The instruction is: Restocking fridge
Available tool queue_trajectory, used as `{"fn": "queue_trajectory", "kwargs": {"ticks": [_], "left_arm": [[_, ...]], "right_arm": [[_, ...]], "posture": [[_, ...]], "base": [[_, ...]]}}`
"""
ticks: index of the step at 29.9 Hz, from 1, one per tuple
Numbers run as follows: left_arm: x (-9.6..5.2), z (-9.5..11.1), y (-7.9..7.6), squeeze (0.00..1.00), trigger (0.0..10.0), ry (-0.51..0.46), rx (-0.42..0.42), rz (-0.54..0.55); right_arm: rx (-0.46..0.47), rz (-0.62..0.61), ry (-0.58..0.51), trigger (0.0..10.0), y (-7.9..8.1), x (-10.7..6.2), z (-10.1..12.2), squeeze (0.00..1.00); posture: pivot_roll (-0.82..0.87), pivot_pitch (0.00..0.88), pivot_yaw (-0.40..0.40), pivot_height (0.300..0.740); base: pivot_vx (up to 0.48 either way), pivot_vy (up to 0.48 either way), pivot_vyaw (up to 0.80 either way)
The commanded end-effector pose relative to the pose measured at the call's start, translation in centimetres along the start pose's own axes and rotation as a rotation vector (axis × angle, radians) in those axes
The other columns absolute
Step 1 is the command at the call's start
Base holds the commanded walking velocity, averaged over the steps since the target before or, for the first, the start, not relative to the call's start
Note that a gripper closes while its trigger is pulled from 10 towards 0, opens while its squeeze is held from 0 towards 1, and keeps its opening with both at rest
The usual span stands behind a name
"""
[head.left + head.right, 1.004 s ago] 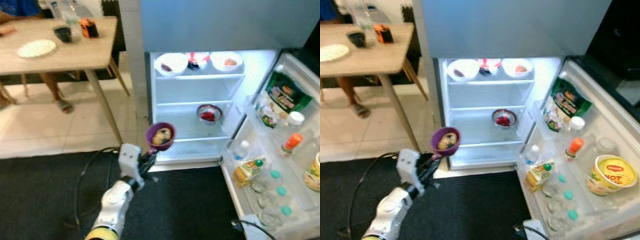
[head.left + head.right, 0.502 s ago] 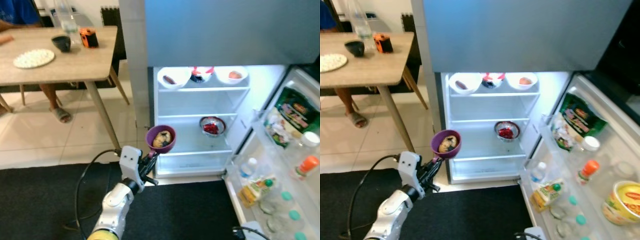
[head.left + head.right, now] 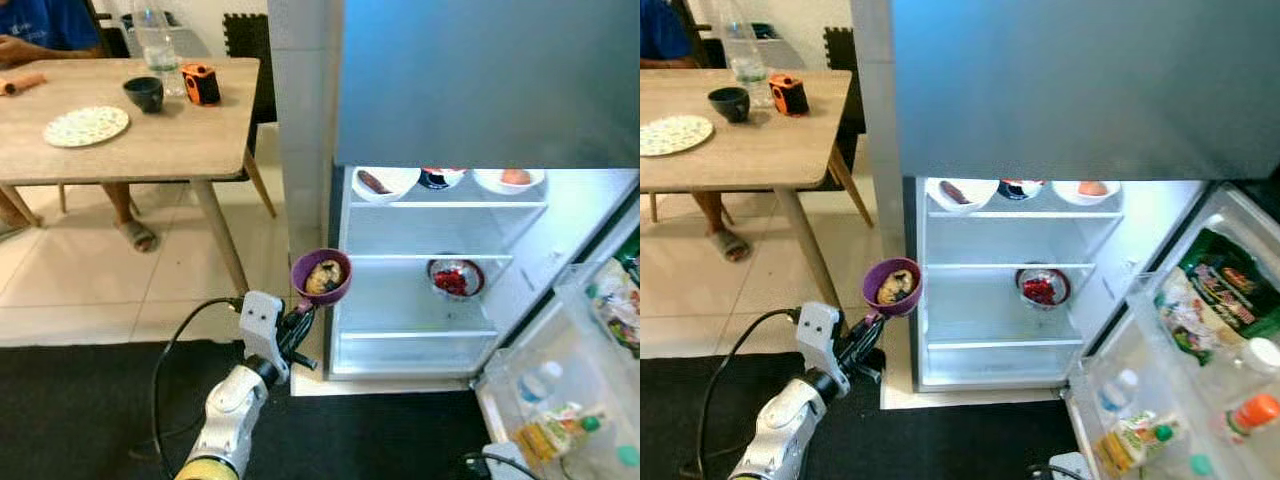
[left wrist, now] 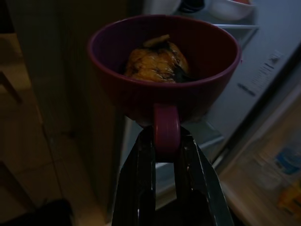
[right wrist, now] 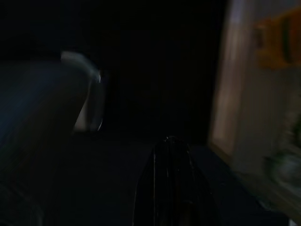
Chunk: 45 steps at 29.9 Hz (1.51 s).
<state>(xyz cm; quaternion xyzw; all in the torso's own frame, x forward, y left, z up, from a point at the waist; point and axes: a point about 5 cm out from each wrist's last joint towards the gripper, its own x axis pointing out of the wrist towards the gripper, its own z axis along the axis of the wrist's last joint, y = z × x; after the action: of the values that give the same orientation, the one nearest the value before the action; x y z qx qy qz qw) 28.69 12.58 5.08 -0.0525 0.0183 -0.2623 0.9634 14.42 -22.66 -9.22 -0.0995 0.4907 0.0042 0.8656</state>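
- The left gripper (image 4: 162, 141) is raised in front of the robot, its two black fingers (image 4: 141, 155) pinched tight on the handle of a purple cup (image 3: 321, 276).
- That cup sits upright with a lump of brownish food (image 4: 155, 61) inside, hanging in the air just left of the open fridge (image 3: 1005, 280), level with its middle shelf.
- Fridge interior is lit: on the top shelf a white bowl (image 3: 962, 192) at left, a dark bowl (image 3: 1017, 187) in the middle, another white bowl (image 3: 1087, 190) at right.
- Middle shelf holds a small bowl of red food (image 3: 1042, 286), towards the right.
- The fridge door (image 3: 1200, 390) swings open on the right, its racks carrying a green packet (image 3: 1220, 295), a small water bottle (image 3: 1118, 390) and an orange-capped bottle (image 3: 1248, 415).
- Far left, a wooden table (image 3: 130, 120) with a patterned plate (image 3: 86, 126), a dark cup (image 3: 143, 93) and an orange object (image 3: 201, 83); a person in blue (image 3: 45, 25) sits behind it.
- The right gripper (image 5: 171, 188) hangs in the dark; whether its fingers are apart, I cannot tell.
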Motion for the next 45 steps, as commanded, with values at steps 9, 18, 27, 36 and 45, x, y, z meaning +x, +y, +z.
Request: {"fn": "queue_trajectory", "kwargs": {"ticks": [9, 18, 27, 36, 45], "left_arm": [[0.3, -0.4, -1.3, 0.00, 10.0, 0.019, -0.043, -0.080], [0.3, -0.4, -2.0, 0.00, 10.0, 0.026, -0.060, -0.147], [0.2, -0.5, -2.1, 0.00, 10.0, 0.032, -0.059, -0.160], [0.3, -0.4, -2.2, 0.00, 10.0, 0.027, -0.062, -0.158], [0.1, -0.5, -3.0, 0.00, 10.0, 0.033, -0.094, -0.235]], "right_arm": [[0.002, -0.013, 0.006, 10.0, -0.5, -0.1, -0.2, 0.00], [0.003, -0.012, 0.007, 10.0, -0.5, -0.1, -0.2, 0.00], [0.000, -0.010, 0.010, 10.0, -0.5, -0.1, -0.3, 0.00], [-0.006, -0.008, 0.010, 10.0, -0.4, -0.1, -0.4, 0.00], [-0.011, -0.007, 0.010, 10.0, -0.5, -0.1, -0.3, 0.00]], "posture": [[-0.07, 0.102, 0.003, 0.740], [-0.07, 0.102, 0.003, 0.740], [-0.08, 0.102, 0.004, 0.740], [-0.08, 0.100, 0.006, 0.740], [-0.08, 0.096, 0.005, 0.740]], "base": [[0.099, 0.000, 0.00], [0.173, -0.298, 0.00], [0.279, -0.387, 0.00], [0.062, -0.071, 0.00], [0.000, -0.162, 0.00]]}}
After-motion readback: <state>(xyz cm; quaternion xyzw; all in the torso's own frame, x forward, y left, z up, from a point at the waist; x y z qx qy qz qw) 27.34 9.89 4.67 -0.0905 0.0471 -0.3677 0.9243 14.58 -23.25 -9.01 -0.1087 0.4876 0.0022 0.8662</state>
